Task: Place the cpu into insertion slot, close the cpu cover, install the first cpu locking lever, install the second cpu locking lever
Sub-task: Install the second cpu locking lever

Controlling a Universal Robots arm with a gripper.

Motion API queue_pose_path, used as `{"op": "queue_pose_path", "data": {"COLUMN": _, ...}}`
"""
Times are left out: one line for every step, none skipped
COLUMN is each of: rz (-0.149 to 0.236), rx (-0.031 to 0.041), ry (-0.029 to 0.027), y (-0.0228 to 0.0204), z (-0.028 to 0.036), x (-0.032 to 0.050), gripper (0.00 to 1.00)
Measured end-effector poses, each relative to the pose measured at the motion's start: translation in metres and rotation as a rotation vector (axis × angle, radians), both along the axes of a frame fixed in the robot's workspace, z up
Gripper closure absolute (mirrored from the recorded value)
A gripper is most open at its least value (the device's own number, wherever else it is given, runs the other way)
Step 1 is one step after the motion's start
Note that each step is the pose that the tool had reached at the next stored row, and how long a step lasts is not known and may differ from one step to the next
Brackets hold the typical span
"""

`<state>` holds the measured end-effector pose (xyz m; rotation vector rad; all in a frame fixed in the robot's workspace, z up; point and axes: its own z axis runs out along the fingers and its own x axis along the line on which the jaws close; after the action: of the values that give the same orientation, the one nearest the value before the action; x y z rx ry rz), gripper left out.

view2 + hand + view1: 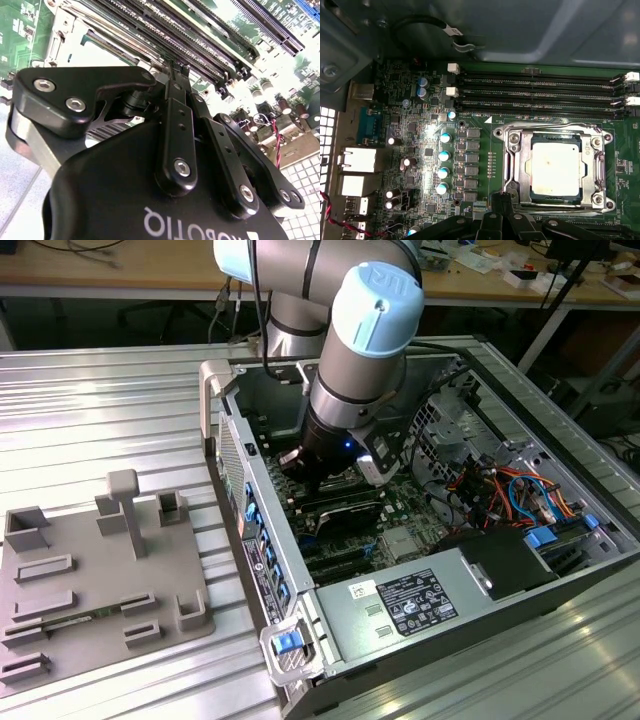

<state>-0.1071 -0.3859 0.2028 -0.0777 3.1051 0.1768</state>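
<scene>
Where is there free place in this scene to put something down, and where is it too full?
Free: the ribbed metal table between the grey fixture tray and the computer case, also beyond the tray. Crowded: inside the case, where the gripper hangs beside the cpu, memory slots and cables.

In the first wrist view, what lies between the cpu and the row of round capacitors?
The side bar of the cpu cover and a column of small grey square parts lie between the cpu and the capacitors.

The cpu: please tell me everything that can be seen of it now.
In the first wrist view the cpu is a flat square chip with a pale, shiny metal top face. It lies level in the insertion slot, and the cpu cover frames it, its window leaving the top bare. Nothing touches its top face.
</scene>
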Motion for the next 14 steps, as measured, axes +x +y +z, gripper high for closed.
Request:
{"op": "queue_pose_path", "data": {"rz": 0.000, "rx": 0.0003, "ry": 0.0001, "y": 0.0005, "z": 0.0000, "x": 0.0000, "gripper": 0.89}}
{"op": "queue_pose_path", "data": {"rz": 0.000, "rx": 0.0006, "ry": 0.0000, "y": 0.0012, "z": 0.0000, "x": 0.0000, "gripper": 0.89}}
{"op": "queue_pose_path", "data": {"rz": 0.000, "rx": 0.0008, "ry": 0.0000, "y": 0.0016, "z": 0.0000, "x": 0.0000, "gripper": 0.89}}
{"op": "queue_pose_path", "data": {"rz": 0.000, "rx": 0.0012, "ry": 0.0000, "y": 0.0024, "z": 0.0000, "x": 0.0000, "gripper": 0.89}}
{"op": "queue_pose_path", "data": {"rz": 0.000, "rx": 0.0018, "ry": 0.0000, "y": 0.0027, "z": -0.0001, "x": 0.0001, "gripper": 0.89}}
{"op": "queue_pose_path", "data": {"rz": 0.000, "rx": 0.0022, "ry": 0.0000, "y": 0.0028, "z": -0.0002, "x": 0.0000, "gripper": 0.89}}
{"op": "queue_pose_path", "data": {"rz": 0.000, "rx": 0.0027, "ry": 0.0001, "y": 0.0029, "z": -0.0003, "x": 0.0000, "gripper": 0.89}}
{"op": "queue_pose_path", "data": {"rz": 0.000, "rx": 0.0035, "ry": 0.0001, "y": 0.0029, "z": -0.0004, "x": 0.0000, "gripper": 0.89}}
{"op": "queue_pose_path", "data": {"rz": 0.000, "rx": 0.0041, "ry": 0.0001, "y": 0.0030, "z": -0.0006, "x": 0.0000, "gripper": 0.89}}
{"op": "queue_pose_path", "data": {"rz": 0.000, "rx": 0.0049, "ry": 0.0002, "y": 0.0030, "z": -0.0008, "x": -0.0001, "gripper": 0.89}}
{"op": "queue_pose_path", "data": {"rz": 0.000, "rx": 0.0059, "ry": 0.0001, "y": 0.0030, "z": -0.0010, "x": -0.0001, "gripper": 0.89}}
{"op": "queue_pose_path", "data": {"rz": 0.000, "rx": 0.0073, "ry": 0.0001, "y": 0.0030, "z": -0.0012, "x": -0.0001, "gripper": 0.89}}
{"op": "queue_pose_path", "data": {"rz": 0.000, "rx": 0.0081, "ry": 0.0001, "y": 0.0030, "z": -0.0015, "x": 0.0000, "gripper": 0.89}}
{"op": "queue_pose_path", "data": {"rz": 0.000, "rx": 0.0083, "ry": 0.0002, "y": 0.0029, "z": -0.0017, "x": -0.0001, "gripper": 0.89}}
